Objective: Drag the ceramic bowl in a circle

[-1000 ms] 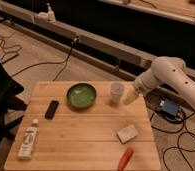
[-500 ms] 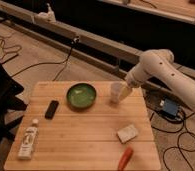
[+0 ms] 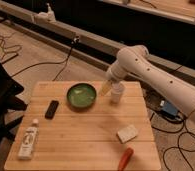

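Camera view shows you the ceramic bowl [image 3: 81, 95] by the desk's [image 3: 91, 142] far edge, about midway along it. The gripper [image 3: 106, 88] hangs between the bowl's rim and a whitish cup [image 3: 116, 93]; how wide it stands you cannot tell. A black remote [image 3: 51, 109] lies on the bowl's left-edge side. A white bottle [image 3: 27, 142] sits at the near left corner, with a pale sponge [image 3: 127, 133] and a red object [image 3: 125, 157] toward the near right corner.

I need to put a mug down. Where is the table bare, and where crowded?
The table is bare in the middle, between the black remote, the white bottle and the sponge. Crowded at the back: the gripper hangs between the ceramic bowl and the cup.
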Controlling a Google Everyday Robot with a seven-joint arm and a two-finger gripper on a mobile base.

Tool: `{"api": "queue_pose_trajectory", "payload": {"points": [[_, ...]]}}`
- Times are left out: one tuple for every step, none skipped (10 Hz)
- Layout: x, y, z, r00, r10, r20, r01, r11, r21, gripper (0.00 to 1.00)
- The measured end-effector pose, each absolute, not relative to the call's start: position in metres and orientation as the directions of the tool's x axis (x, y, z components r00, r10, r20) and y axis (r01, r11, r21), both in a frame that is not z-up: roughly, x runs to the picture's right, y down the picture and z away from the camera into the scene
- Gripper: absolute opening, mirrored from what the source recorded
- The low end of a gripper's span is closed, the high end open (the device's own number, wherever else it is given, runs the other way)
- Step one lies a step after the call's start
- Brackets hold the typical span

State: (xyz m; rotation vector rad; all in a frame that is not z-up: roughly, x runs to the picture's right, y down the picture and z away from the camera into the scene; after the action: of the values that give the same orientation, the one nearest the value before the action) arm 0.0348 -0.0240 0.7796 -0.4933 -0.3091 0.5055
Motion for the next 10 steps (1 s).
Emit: {"api": "queue_pose_trajectory", "payload": {"points": [[0.007, -0.019, 0.788, 0.834, 0.526, 0.169, -0.368, 0.757, -0.540, 0.80], [-0.011, -0.014, 0.792, 0.835, 0.522, 0.174, -0.354, 0.752, -0.555, 0.80], [-0.011, -0.014, 0.792, 0.835, 0.522, 0.173, -0.355, 0.752, -0.555, 0.80], [-0.009, -0.014, 0.793, 0.835, 0.524, 0.171, -0.358, 0.751, -0.555, 0.80], [-0.010, -0.014, 0.793, 0.835, 0.522, 0.172, -0.356, 0.752, -0.554, 0.80], [-0.013, -0.013, 0.793, 0.836, 0.521, 0.174, -0.353, 0.752, -0.556, 0.80], [-0.011, -0.013, 0.793, 0.837, 0.520, 0.170, -0.354, 0.752, -0.556, 0.80], [-0.007, -0.012, 0.798, 0.834, 0.530, 0.155, -0.368, 0.743, -0.559, 0.80], [-0.007, -0.007, 0.812, 0.827, 0.548, 0.124, -0.392, 0.720, -0.572, 0.80], [-0.011, -0.005, 0.824, 0.821, 0.563, 0.096, -0.413, 0.701, -0.581, 0.80]]}}
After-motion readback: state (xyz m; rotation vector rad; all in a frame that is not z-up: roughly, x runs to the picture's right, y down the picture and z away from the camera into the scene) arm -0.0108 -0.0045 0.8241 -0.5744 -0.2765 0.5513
